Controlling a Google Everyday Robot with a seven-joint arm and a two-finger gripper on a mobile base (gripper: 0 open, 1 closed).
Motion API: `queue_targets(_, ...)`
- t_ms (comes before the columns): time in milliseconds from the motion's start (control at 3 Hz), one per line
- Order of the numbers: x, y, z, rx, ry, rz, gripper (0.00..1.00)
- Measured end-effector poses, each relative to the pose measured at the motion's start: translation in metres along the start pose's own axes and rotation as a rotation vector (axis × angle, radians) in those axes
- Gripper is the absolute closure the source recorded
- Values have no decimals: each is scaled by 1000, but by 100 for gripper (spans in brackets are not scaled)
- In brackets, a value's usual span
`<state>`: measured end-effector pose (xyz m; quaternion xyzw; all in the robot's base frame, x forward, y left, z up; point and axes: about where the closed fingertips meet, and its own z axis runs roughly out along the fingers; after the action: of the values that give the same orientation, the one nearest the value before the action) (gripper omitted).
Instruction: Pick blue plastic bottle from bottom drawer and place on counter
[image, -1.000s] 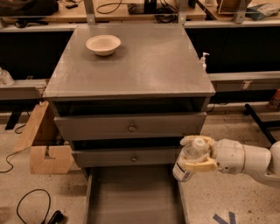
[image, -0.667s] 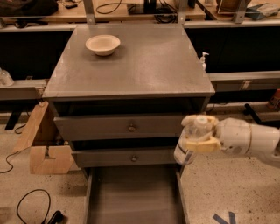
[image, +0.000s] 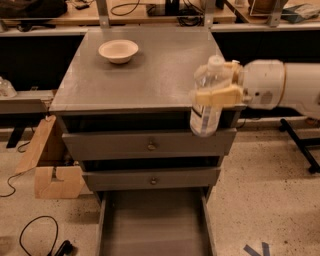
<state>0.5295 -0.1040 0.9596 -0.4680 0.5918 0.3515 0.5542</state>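
Right now my gripper (image: 215, 95) is squeezing the blue plastic bottle (image: 202, 120) — jaws clamped tight round its middle. The bottle is up in the air, standing straight, cap on top, at the front right corner of the counter (image: 150, 80). Down below, the bottom drawer (image: 152, 225) is pulled out. A cream bowl (image: 118, 51) sits at the counter's back left.

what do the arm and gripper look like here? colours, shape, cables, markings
Gripper, at the counter's front right corner: flat tan-yellow fingers on a rounded white wrist housing with a thin tan band. Arm: a smooth, thick white cylinder. No cables, markings or sleeve visible.
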Motion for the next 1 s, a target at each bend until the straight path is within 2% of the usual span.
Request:
queue_targets(333,-60,-29,38,-10,2,-13,100)
queue_targets(667,-93,-59,86,-31,-20,-6,100)
queue_targets(1000,-107,-84,143,-71,-56,15,100)
